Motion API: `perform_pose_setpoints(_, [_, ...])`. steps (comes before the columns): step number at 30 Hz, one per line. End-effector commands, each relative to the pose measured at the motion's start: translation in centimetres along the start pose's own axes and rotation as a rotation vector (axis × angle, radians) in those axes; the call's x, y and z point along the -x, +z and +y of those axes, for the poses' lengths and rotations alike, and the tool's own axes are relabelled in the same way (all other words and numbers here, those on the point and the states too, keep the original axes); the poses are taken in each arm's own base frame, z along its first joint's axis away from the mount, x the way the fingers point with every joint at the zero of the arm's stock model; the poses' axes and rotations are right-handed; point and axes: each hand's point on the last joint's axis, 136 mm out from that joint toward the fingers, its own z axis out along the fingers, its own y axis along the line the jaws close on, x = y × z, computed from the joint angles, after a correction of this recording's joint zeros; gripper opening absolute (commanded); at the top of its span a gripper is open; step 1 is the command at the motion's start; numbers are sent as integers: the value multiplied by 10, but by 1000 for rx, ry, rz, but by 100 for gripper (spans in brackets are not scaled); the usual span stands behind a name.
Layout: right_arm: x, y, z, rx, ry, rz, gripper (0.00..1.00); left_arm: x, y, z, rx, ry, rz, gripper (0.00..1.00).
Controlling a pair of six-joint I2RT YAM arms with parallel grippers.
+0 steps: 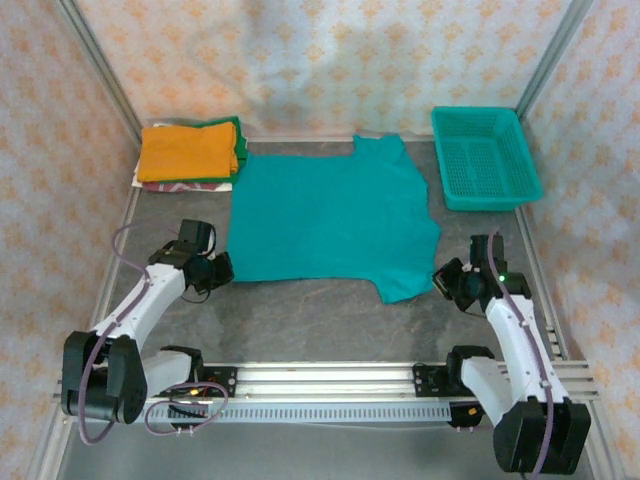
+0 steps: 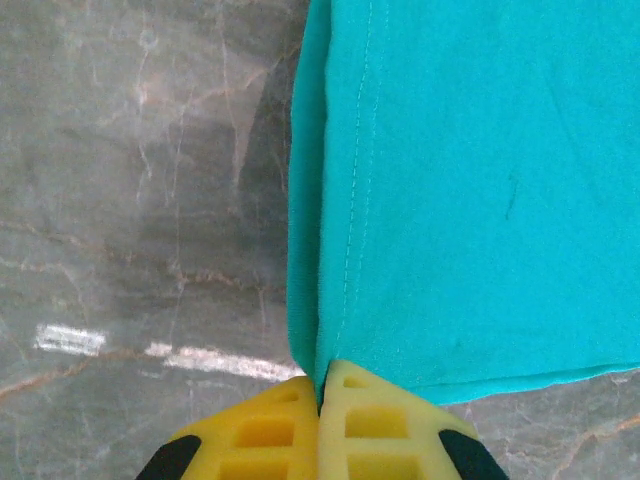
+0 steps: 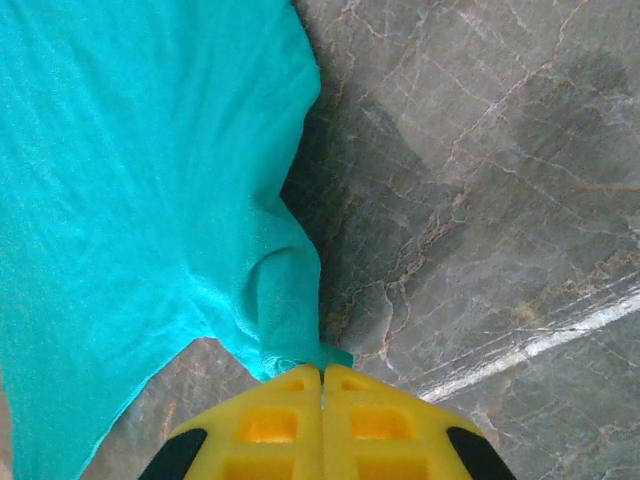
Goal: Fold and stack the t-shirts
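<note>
The teal t-shirt [image 1: 330,215] is spread flat in the middle of the top view. Its hem corner is pinched tight by the left gripper [image 2: 320,385], and a sleeve tip by the right gripper [image 3: 322,372]. For a neat fold, both ends should be lifted together and the cloth kept smooth.

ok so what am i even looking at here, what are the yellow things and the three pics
These are two robot arms bolted to a table. The overhead picture comes from a fixed camera above them; the other two come from cameras on each wrist. The yellow things are the finger pads. The left gripper is shut on a corner of the teal t-shirt; the right gripper pinches its sleeve. On the marble table also sit a stack of folded shirts and a teal mesh basket.
</note>
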Motion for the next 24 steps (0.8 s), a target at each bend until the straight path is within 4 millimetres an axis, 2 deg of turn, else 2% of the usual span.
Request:
perform_pose_setpoints(1, [7,-16,7,3,-22,-42,0,-10,-14,0,-13,-49,18,0])
perform_pose_setpoints(4, [16,-19,22,50,-26,-67,0,-3,-24,1,-3,-45,-37,0])
perform_pose_setpoints(8, [33,-11,47,101,-42,-63,0,26,-31,-7,-7,-26,-120,0])
perform_pose_setpoints(12, [53,-7,75,147,-56,-62,0,52,-16,-27,-52,-8,-113,0])
perform_pose_setpoints(15, [68,-10,94,180,-57,-84,0,68,-12,-33,-52,-9,-133,0])
perform_pose_setpoints(20, [86,-6,109,190,-56,-110,0,83,-9,-33,-6,12,-145,0])
perform_pose_setpoints(21, [88,2,109,176,-51,-94,0,85,-7,-33,4,20,-134,0])
perform_pose_setpoints(24, [95,6,117,173,-62,-93,0,91,-2,-34,21,35,-125,0])
